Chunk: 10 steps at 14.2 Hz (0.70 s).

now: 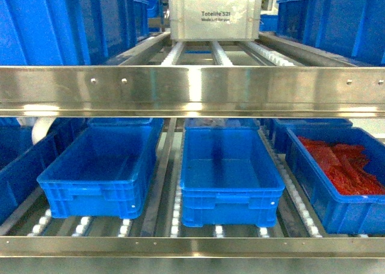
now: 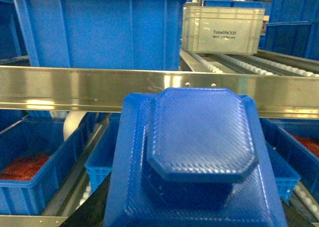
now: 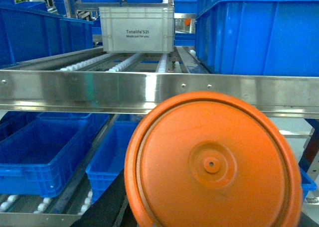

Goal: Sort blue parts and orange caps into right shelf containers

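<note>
- The left gripper's fingers lay hidden behind a blue part [image 2: 199,162] that filled the lower middle of the left wrist view; it seemed held there, though the fingers could not be seen, so I cannot tell their spread.
- That part showed a raised octagonal face toward the camera, stepped above a wider squarish base; no long axis could be told from this view.
- An orange cap [image 3: 214,162] filled the right wrist view at about 5 o'clock, its flat round face turned to the camera, its axis pointing along the view. The right fingers were likewise hidden, state unknown.
- In the head view neither arm nor part appeared; both were presumably below the frame.
- Beyond the steel rail [image 1: 192,91], the lower shelf held a middle crate [image 1: 231,175], a left crate [image 1: 99,172] and, at 3 o'clock, a right crate [image 1: 337,184] holding red material.
- Judged from the wrist views, the crates lay ahead and below each carried piece, toward 12 o'clock; the right arm seemed nearer the right-hand crates.
</note>
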Available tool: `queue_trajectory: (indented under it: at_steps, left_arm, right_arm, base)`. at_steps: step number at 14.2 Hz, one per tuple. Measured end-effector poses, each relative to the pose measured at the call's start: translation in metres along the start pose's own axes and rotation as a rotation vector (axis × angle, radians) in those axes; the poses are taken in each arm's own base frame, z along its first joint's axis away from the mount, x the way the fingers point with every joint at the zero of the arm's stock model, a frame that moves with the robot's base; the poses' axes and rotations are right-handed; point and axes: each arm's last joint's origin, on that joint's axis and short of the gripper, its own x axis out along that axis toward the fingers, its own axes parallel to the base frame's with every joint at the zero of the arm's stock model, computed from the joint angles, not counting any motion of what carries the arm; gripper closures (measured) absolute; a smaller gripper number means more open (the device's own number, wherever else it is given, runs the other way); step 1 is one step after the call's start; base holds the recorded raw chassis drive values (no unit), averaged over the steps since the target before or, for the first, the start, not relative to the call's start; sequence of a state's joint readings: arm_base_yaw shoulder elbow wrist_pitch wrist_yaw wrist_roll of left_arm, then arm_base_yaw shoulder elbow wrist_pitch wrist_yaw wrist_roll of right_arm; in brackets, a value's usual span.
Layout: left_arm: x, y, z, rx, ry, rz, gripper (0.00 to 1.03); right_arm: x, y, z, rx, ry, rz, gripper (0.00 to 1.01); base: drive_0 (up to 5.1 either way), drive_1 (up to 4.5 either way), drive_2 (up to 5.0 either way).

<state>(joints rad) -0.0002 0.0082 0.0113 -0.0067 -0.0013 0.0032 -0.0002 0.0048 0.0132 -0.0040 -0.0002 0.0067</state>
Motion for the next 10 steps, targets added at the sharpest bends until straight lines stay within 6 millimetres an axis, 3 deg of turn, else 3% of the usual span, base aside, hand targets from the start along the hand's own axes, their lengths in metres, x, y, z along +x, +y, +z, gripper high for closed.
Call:
queue_trajectory:
  at_steps: [10]
  left_arm:
    - [0.0, 0.0, 0.0, 0.0, 0.0, 0.001, 0.61]
  right_arm:
    - [0.0, 0.0001, -0.0001, 0.0, 0.002, 0.003, 0.58]
  base:
    - [-4.9, 2.55, 2.5]
